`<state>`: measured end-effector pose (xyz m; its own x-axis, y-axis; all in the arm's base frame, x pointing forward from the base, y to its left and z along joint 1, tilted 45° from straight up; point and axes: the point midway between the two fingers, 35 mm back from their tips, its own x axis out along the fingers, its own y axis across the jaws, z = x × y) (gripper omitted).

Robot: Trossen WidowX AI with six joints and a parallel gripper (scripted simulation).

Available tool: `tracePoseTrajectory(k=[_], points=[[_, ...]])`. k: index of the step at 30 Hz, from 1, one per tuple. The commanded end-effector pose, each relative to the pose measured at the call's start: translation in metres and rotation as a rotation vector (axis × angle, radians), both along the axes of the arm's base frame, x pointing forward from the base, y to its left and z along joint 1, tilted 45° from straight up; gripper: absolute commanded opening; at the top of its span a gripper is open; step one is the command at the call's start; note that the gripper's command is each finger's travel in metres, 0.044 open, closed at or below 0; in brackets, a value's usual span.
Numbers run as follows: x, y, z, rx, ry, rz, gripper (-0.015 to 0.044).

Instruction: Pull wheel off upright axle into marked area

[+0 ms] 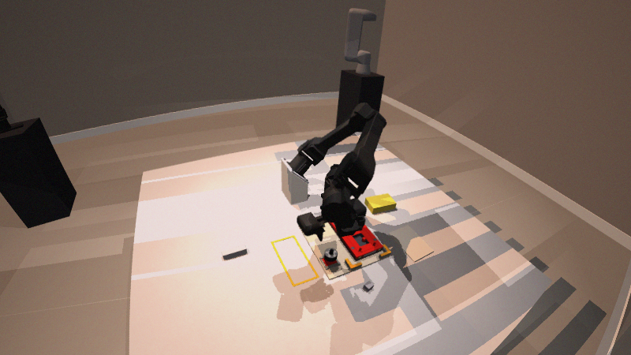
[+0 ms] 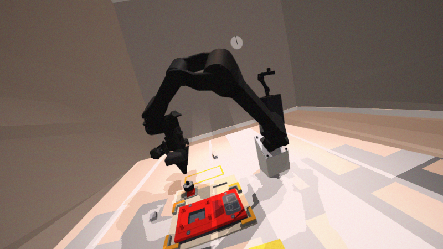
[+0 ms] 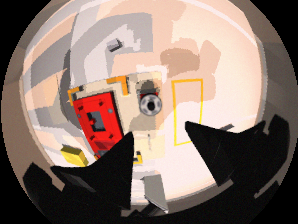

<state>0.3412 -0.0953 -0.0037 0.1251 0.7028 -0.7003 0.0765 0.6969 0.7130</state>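
Observation:
The wheel (image 1: 330, 254) (image 2: 188, 186) (image 3: 150, 105), dark with a grey top face, sits on the upright axle over a small red base (image 1: 328, 262) (image 2: 190, 193) on the pale board. The marked area is a yellow rectangular outline (image 1: 306, 281) (image 2: 202, 171) (image 3: 187, 80) on the table beside the board. My gripper (image 3: 159, 130) is open with nothing between its fingers. It hangs above the board, pointing down, higher than the wheel and not touching it. In the wrist view the wheel shows beyond the fingertips. One finger is mostly hidden in the top and exterior views.
A red panel (image 1: 362, 241) (image 2: 210, 213) (image 3: 100, 122) lies on the board between orange corner brackets (image 1: 353, 263) (image 2: 249, 217). A yellow block (image 1: 380, 203) (image 3: 74, 156), a small grey block (image 1: 368, 286) (image 2: 153, 216) (image 3: 115, 45) and a dark-sided bar (image 1: 234, 253) lie around it.

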Motion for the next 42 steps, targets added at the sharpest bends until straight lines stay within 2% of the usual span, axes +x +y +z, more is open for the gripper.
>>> tracePoseTrajectory(k=[1,9,19,24,27,37,42], points=[[0.004,-0.005,-0.005,-0.018,0.011,-0.005,0.0300],[0.011,0.004,0.001,-0.018,0.010,-0.005,0.0300],[0.020,0.053,-0.049,-0.015,0.009,-0.005,0.0300],[0.020,0.054,-0.051,-0.014,0.009,-0.005,0.0300],[0.019,0.054,-0.048,-0.020,0.012,0.012,0.0221],[0.019,0.054,-0.048,-0.020,0.012,0.012,0.0155],[0.019,0.054,-0.047,-0.019,0.012,0.012,0.0023]])
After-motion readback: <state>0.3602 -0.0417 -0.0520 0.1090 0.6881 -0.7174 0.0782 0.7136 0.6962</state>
